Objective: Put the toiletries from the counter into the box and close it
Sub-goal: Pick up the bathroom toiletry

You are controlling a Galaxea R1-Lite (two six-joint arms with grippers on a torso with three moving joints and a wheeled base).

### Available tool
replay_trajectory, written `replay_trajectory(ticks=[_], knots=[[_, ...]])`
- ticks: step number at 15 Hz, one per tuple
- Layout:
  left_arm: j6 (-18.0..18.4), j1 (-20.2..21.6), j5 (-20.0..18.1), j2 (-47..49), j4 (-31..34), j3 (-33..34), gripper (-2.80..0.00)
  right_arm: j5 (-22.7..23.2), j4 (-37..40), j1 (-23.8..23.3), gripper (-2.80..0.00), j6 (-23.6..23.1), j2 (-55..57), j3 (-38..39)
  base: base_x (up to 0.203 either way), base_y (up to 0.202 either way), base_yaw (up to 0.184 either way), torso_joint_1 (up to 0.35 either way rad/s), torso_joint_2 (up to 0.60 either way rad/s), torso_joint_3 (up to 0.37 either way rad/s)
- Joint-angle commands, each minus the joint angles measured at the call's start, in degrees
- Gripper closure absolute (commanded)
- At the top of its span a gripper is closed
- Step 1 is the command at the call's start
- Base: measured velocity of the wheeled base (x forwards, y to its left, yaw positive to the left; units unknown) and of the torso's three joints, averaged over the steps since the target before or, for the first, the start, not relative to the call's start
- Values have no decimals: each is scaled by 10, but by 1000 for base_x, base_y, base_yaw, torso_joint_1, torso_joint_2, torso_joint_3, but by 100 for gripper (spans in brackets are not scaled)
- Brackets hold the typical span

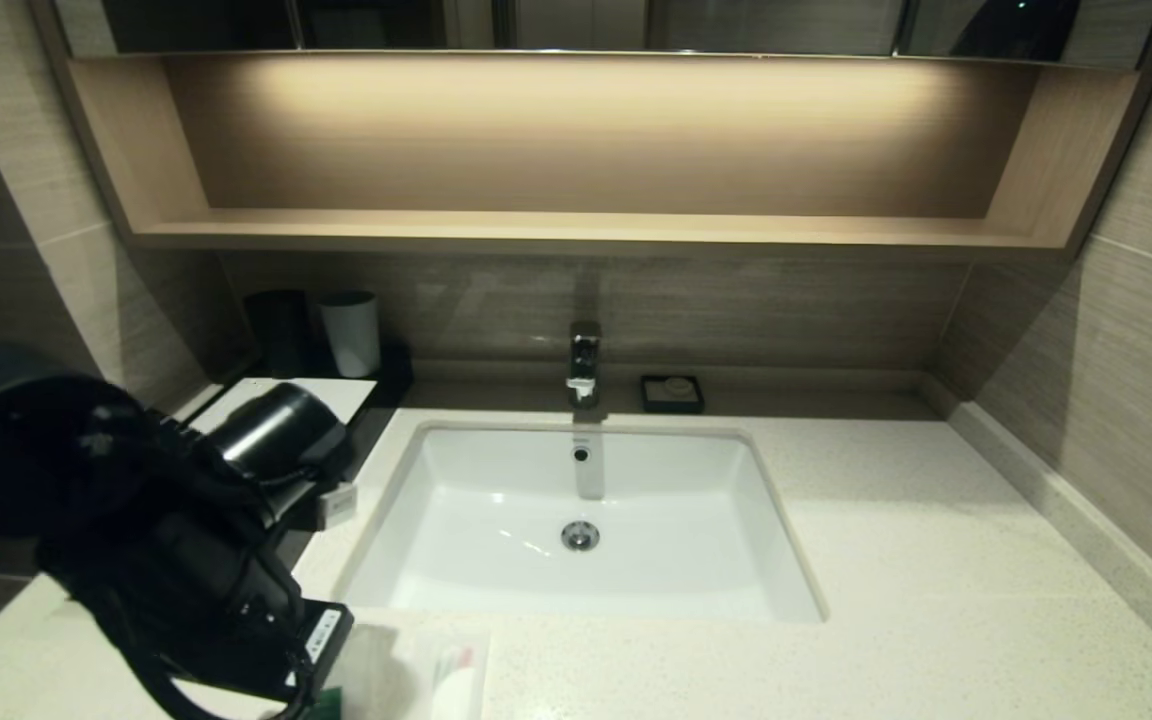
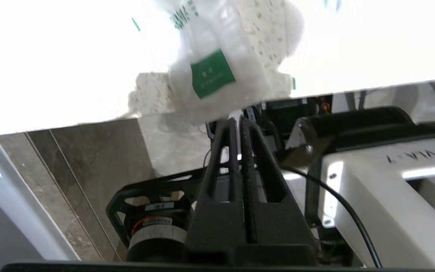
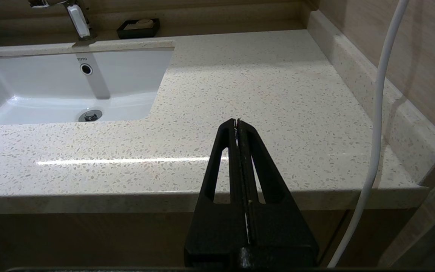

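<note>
My left gripper is at the counter's front edge, left of the sink, and points down. It is shut on the edge of a clear packet with a green label. In the head view my left arm hides the gripper. More clear-wrapped toiletries lie on the cream counter beside it. The box's white top panel shows at the back left, and the arm hides its drawer front. My right gripper is shut and empty, low before the counter's right front edge.
The white sink sits mid-counter with a faucet behind it. A black soap dish is at the back. A black cup and white cup stand behind the box. A white cable hangs near my right gripper.
</note>
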State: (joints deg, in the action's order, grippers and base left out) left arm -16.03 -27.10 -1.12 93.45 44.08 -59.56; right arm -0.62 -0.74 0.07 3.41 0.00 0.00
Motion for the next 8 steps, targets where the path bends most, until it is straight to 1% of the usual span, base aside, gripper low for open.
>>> replay_trajectory(ticks=[1,8], knots=[[-1,-6,13,27,-5,24,-280,0,0,0,0,0,1,0,0,0,0,0,0,0],[-1,30,15,34,-10,54,-280,0,0,0,0,0,1,0,0,0,0,0,0,0]])
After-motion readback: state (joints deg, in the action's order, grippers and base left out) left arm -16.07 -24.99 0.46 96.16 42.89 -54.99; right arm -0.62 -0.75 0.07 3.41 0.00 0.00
